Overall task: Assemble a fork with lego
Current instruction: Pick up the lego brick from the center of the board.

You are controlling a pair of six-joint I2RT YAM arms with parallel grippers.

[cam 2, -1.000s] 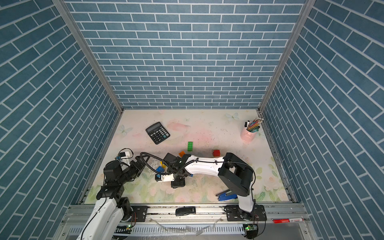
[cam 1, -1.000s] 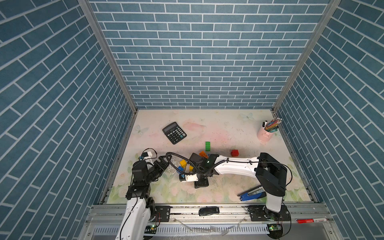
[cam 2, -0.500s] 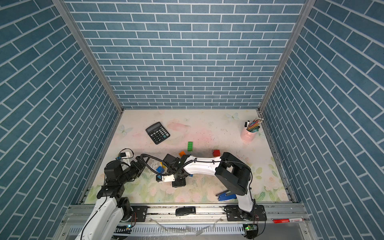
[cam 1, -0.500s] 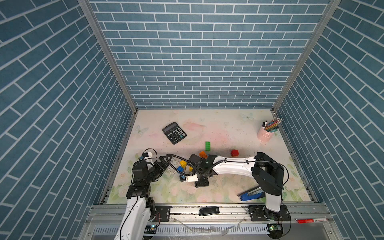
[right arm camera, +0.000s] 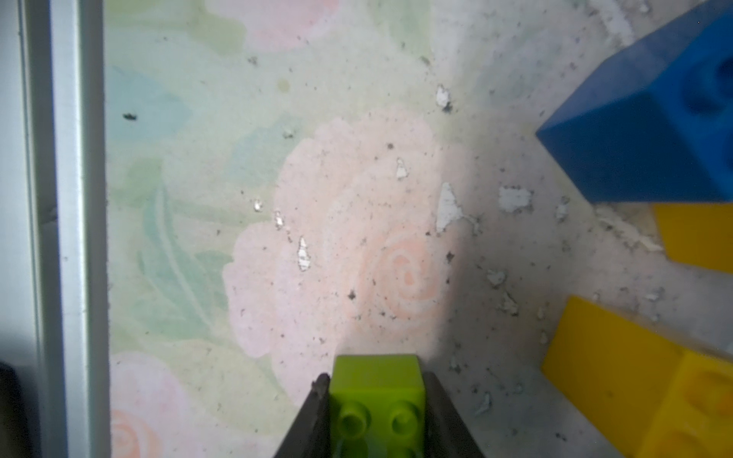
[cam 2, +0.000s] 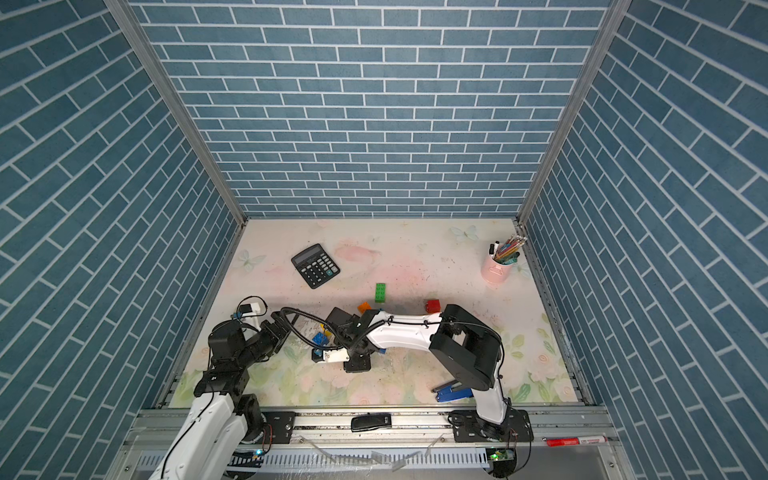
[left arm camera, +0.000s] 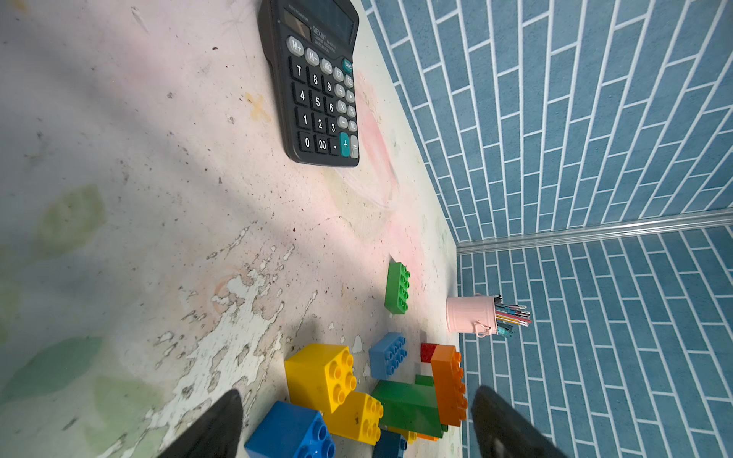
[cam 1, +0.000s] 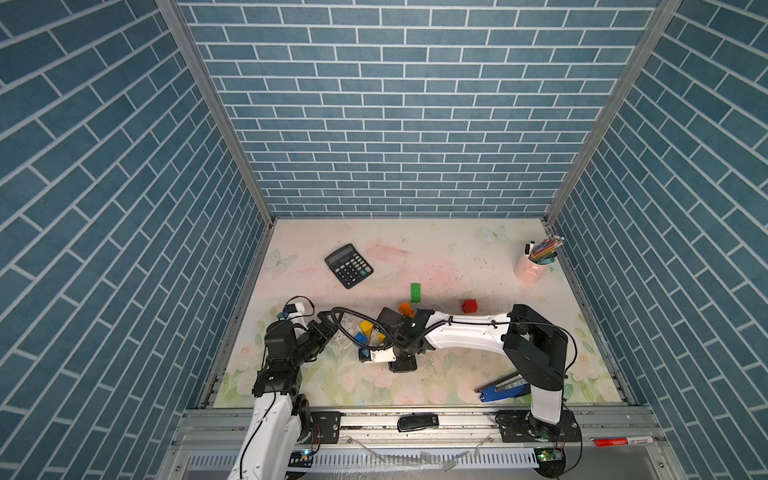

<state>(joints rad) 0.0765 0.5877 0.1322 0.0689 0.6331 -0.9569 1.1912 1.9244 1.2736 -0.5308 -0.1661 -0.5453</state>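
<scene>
Snugly, right gripper (right arm camera: 377, 381) pinches lime brick (right arm camera: 377, 400) (both sides).

We count one calculator (cam 1: 348, 266), one pink cup of pens (cam 1: 528, 272) and one blue stapler (cam 1: 498, 392). Among the bricks we find one lime brick (right arm camera: 377, 392), one red brick (cam 1: 469, 306), two orange bricks (left arm camera: 448, 384), two green bricks (left arm camera: 398, 288) (left arm camera: 408, 404), two yellow bricks (left arm camera: 319, 374) (left arm camera: 357, 416) and, as far as we can tell, three blue bricks (left arm camera: 388, 355) (left arm camera: 291, 432) (left arm camera: 390, 446), since the heap hides part of itself.
</scene>
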